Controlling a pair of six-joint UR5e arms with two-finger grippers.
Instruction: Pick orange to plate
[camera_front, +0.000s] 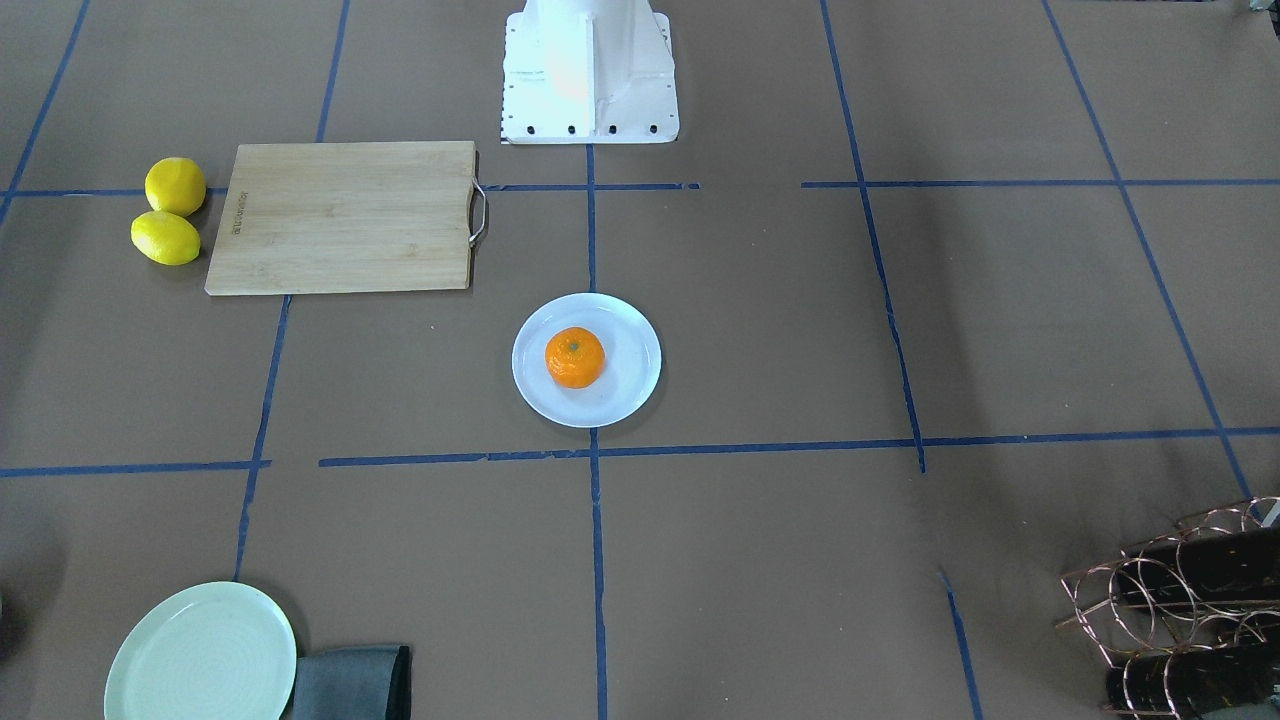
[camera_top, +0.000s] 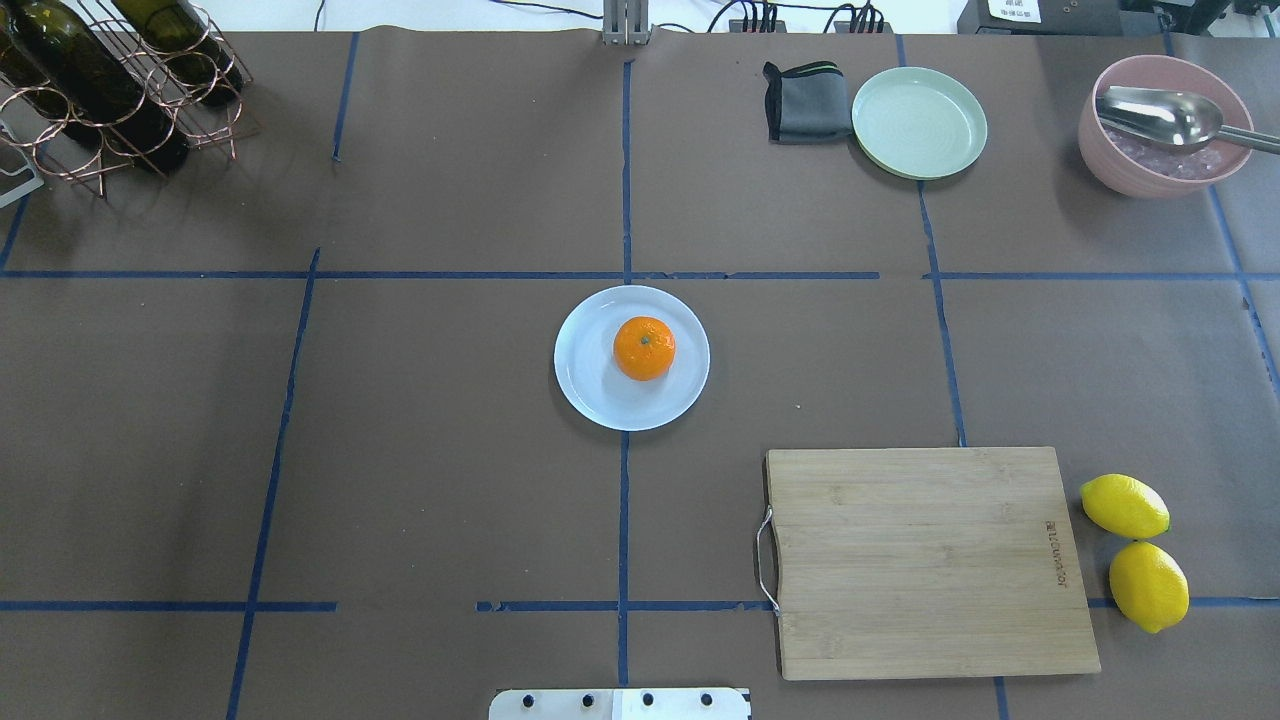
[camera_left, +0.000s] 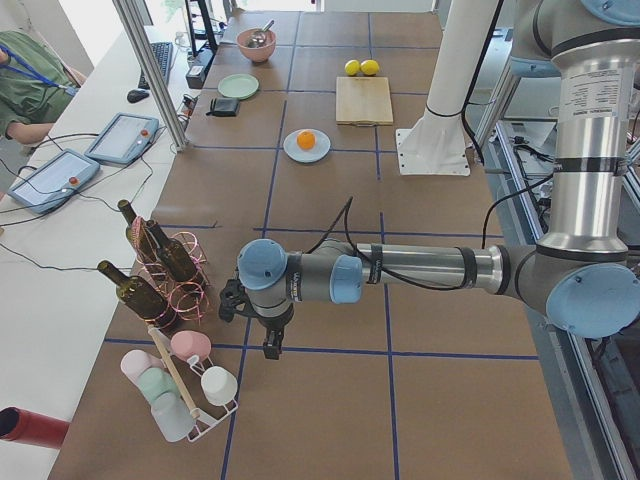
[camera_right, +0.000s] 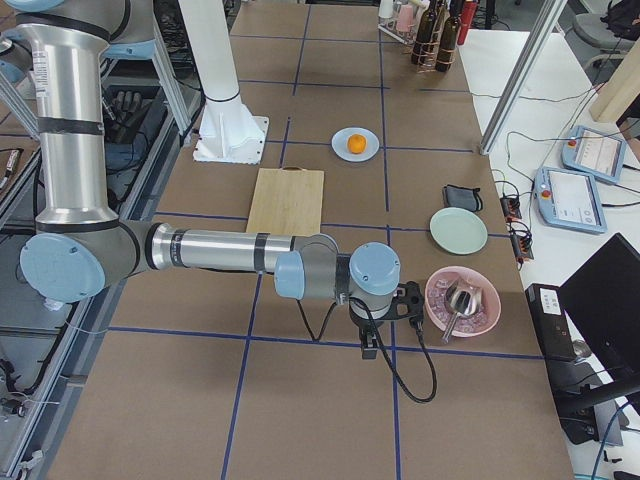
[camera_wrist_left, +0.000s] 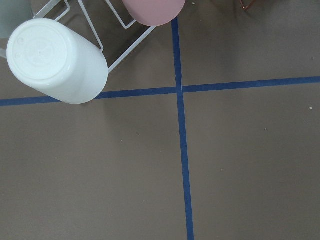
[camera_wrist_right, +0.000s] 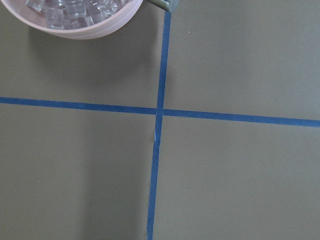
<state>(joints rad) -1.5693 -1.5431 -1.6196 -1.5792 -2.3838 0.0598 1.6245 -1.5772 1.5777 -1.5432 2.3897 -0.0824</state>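
Observation:
The orange rests on the pale bluish-white plate at the table's middle, a little off the plate's centre. The side views show the same orange on that plate. My left gripper hangs over the table's left end, by the cup rack, far from the plate. My right gripper points down at the table's right end beside the pink bowl. Whether either is open or shut I cannot tell. Neither wrist view shows fingers, only taped table and things standing on it.
A wooden chopping board lies right of the plate with two lemons beyond it. A mint-green plate, a grey cloth and a pink bowl with a spoon stand at the back right. A bottle rack stands back left, cups by the left gripper.

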